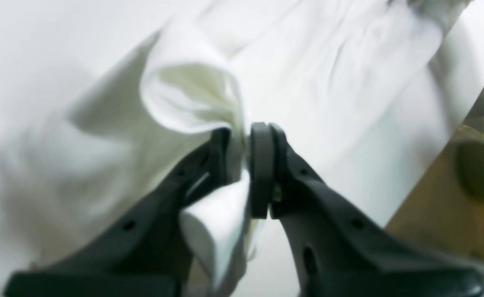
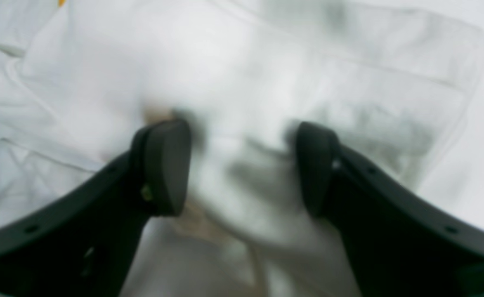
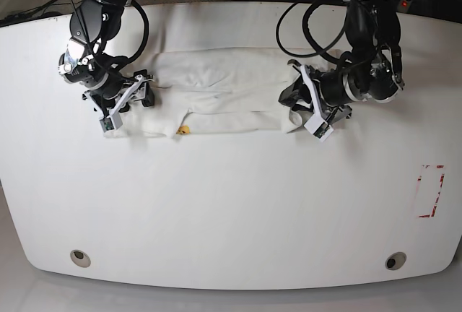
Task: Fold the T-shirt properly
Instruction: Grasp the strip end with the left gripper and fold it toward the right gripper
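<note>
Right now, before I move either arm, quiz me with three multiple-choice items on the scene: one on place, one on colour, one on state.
1. Where does the T-shirt lie on the table?
A. far half, between the arms
B. near edge
C. on the red-marked spot

2. What colour is the small mark at the shirt's near edge?
A. blue
B. orange-yellow
C. green

3. How does the left gripper stand?
A. wide open
B. shut on nothing
C. shut on the shirt

Key: 1 A, the base view shows the shirt stretched between both arms; 2 B, the small mark looks orange-yellow; 3 C, white cloth is pinched between its jaws.
</note>
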Controlling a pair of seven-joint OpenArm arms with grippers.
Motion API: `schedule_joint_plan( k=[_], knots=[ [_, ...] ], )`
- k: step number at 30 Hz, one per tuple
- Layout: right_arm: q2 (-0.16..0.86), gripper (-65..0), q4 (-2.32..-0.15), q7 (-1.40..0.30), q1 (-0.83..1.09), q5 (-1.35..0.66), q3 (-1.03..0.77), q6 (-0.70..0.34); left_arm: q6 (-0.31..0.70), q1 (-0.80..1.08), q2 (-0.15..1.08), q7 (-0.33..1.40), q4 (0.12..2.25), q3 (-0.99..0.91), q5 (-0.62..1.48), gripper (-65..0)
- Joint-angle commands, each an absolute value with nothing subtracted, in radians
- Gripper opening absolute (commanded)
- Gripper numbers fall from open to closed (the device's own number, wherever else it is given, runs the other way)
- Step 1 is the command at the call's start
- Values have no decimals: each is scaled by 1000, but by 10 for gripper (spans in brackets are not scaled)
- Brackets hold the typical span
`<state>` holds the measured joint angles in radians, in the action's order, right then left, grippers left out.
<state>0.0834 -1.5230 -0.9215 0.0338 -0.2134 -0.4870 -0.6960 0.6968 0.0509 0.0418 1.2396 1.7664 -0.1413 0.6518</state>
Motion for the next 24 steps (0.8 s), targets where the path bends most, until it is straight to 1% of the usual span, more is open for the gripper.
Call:
schedule_joint_plan(
  k=[1, 5, 10, 11, 13, 15, 18, 19, 24],
  knots=[
    [82, -257, -1523, -963, 36, -203, -484, -698, 698, 25, 5, 1216, 1725, -136, 676, -582],
    [81, -257, -1523, -963, 36, -203, -484, -698, 698, -22, -4, 1216, 1664, -133, 676, -582],
    [79, -257, -1521, -963, 36, -203, -484, -698, 698, -53, -4, 1216, 1613, -70, 676, -578],
    [81, -257, -1521, -963, 36, -203, -484, -698, 698, -61, -4, 1214, 1604, -59, 676, -565],
    [81, -257, -1521, -963, 35, -203, -484, -698, 698, -82, -4, 1214, 1587, -44, 676, -514],
    [81, -257, -1521, -963, 35, -203, -484, -698, 698, -102, -4, 1214, 1575, -28, 676, -417],
    [81, -257, -1521, -963, 35, -203, -484, -698, 698, -105, -4, 1216, 1581, -10, 680, -325],
    [81, -257, -1521, -963, 35, -203, -484, -698, 698, -105, -5, 1218, 1583, 2, 684, -310],
    [81, -257, -1521, -963, 35, -203, -484, -698, 698, -114, -15, 1218, 1673, 44, 680, -303]
  ],
)
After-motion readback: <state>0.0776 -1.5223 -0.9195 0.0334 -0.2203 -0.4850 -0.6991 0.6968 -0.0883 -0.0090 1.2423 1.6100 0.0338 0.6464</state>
